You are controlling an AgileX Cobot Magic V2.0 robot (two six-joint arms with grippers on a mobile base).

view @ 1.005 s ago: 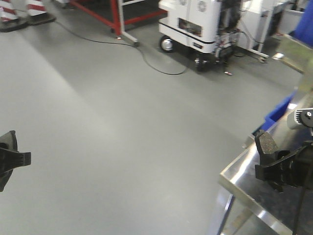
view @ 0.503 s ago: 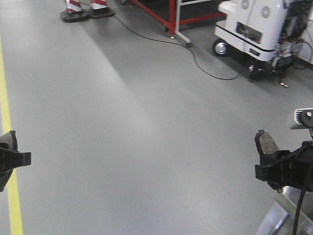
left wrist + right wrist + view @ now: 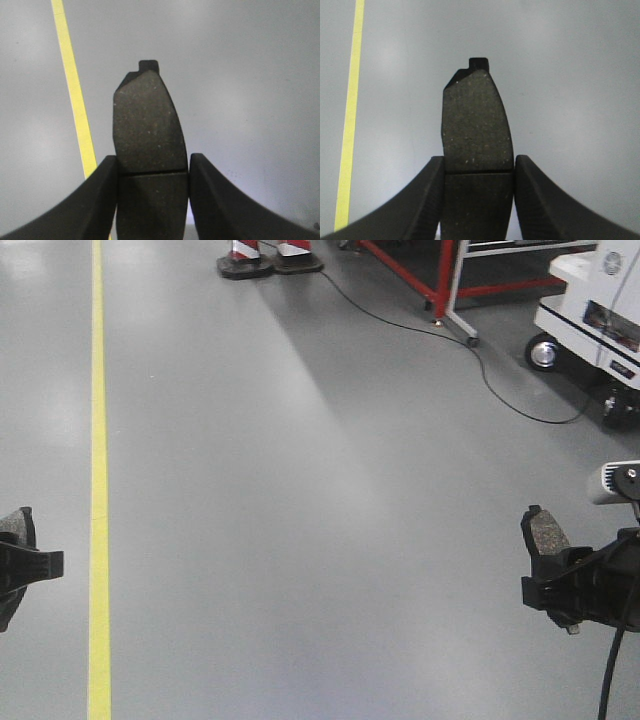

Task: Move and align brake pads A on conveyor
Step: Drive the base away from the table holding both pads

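Note:
My left gripper [image 3: 20, 562] is shut on a dark grey brake pad [image 3: 16, 526] at the left edge of the front view. In the left wrist view the pad [image 3: 147, 120] stands up between the jaws of that gripper [image 3: 152, 172], its groove level with the fingertips. My right gripper [image 3: 556, 585] is shut on a second brake pad [image 3: 545, 532] at the right. The right wrist view shows that pad [image 3: 477, 125] held the same way in the gripper [image 3: 478, 172]. Both pads hang above grey floor. The conveyor and the other pads are out of view.
A yellow floor line [image 3: 98, 490] runs down the left. Striped cone bases [image 3: 270, 258] stand at the far top. A red metal frame [image 3: 445, 285], a black cable [image 3: 500, 375] and a white wheeled machine [image 3: 600, 300] are at the top right.
The whole view has swung left: the steel table at the right has left the frame, and the yellow line has come in and shifted right. Both grippers keep the same pose, holding their pads.

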